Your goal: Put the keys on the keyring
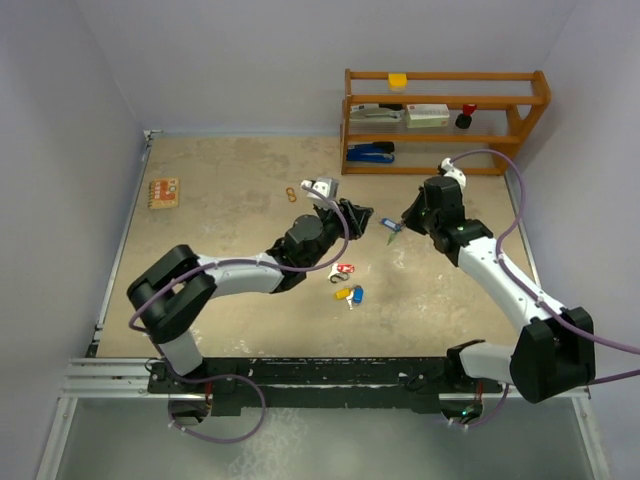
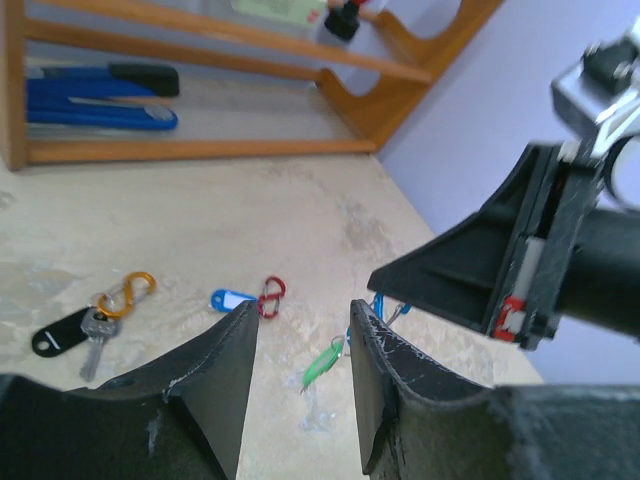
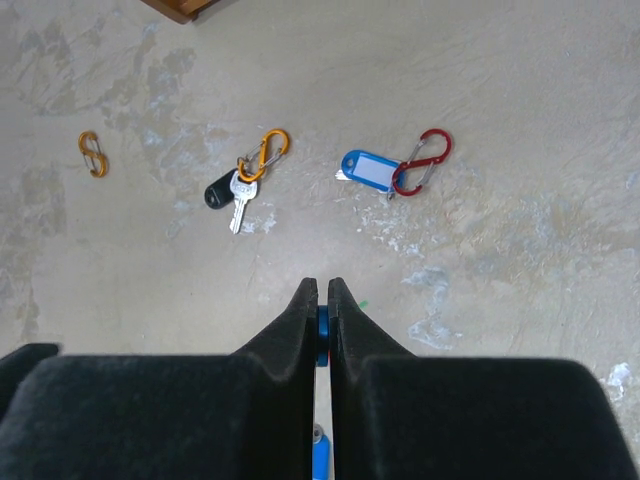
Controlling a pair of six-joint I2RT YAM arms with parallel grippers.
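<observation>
My right gripper is shut on a blue carabiner clip, held above the table. A green-headed key hangs from that clip; it also shows in the top view. My left gripper is open and empty, facing the right gripper from close by, with the green key seen between its fingers. On the table lie a blue-headed key on a red carabiner and a black-headed key on an orange carabiner.
A loose small orange carabiner lies apart on the table. A wooden shelf with a blue stapler stands at the back right. An orange notebook lies at the far left. More keys and clips lie below the grippers.
</observation>
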